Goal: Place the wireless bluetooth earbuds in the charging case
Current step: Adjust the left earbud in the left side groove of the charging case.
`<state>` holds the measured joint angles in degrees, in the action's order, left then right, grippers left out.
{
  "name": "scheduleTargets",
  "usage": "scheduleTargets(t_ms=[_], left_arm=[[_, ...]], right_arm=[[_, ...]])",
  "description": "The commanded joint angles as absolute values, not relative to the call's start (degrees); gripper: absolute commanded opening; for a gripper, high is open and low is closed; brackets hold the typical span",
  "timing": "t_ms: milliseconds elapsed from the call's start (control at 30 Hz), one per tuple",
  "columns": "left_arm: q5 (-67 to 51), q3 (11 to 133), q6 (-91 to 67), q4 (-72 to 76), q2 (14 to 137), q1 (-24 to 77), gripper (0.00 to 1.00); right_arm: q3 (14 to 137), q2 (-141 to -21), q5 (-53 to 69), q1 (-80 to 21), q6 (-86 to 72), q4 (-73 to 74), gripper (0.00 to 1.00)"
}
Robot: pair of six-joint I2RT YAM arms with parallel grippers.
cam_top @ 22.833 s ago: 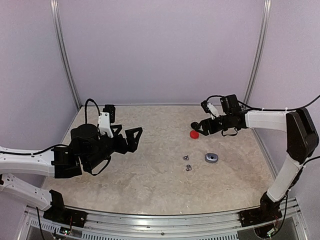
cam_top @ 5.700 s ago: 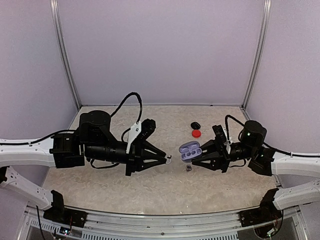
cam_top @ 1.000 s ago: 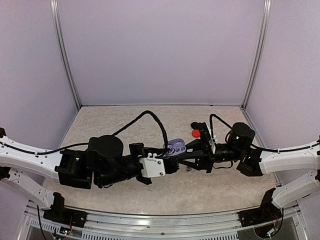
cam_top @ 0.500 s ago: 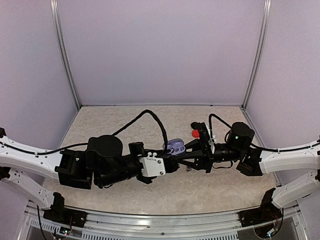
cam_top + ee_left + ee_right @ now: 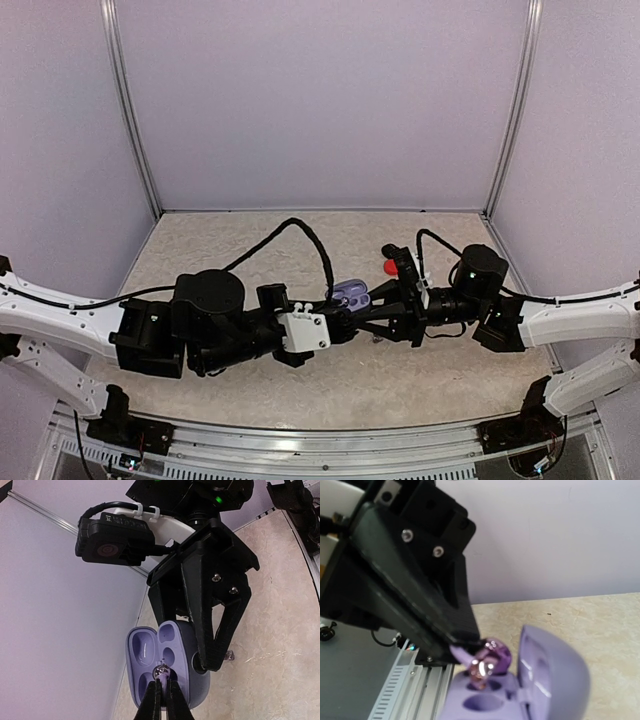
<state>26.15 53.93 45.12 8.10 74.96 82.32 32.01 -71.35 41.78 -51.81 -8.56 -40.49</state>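
L gripper (image 5: 163, 684) & R gripper (image 5: 186, 645) meet nose to nose in mid-air over the table (image 5: 250, 250), near its middle. R gripper clamps the charging case (image 5: 145, 652) by its base. Case is lavender, pebble-shaped, lid hinged open, w/ two dark sockets in the base and matching hollows in the lid. Beyond them a red rounded piece (image 5: 390, 267) sits on the table. L gripper's thin tips are closed on one earbud (image 5: 160, 671): tiny, rounded, shiny silver-grey, tinted purple by the case. It's right at the mouth of one socket; seated or not, can't tell. Second bud (image 5: 228, 654), small & metallic, lies on the table below the grippers.
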Motion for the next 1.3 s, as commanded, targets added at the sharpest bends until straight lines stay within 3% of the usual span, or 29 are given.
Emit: scheduleTargets(t_ms=[0, 700, 1267], left_arm=[[22.87, 55.98, 41.26, 8.29, 73.03, 81.22, 0.01], [-1.81, 55.09, 26.35, 5.88, 67.10, 73.50, 0.00], [-7.74, 56.07, 23.64, 4.29, 69.33, 71.55, 0.00]], right_arm=[[33.00, -70.01, 43.03, -52.56, -7.29, -41.09, 0.02], [32.32, -68.92, 46.76, -52.56, -6.61, -43.77, 0.02], [33.64, -69.42, 49.51, -52.65, -6.55, -43.32, 0.02]])
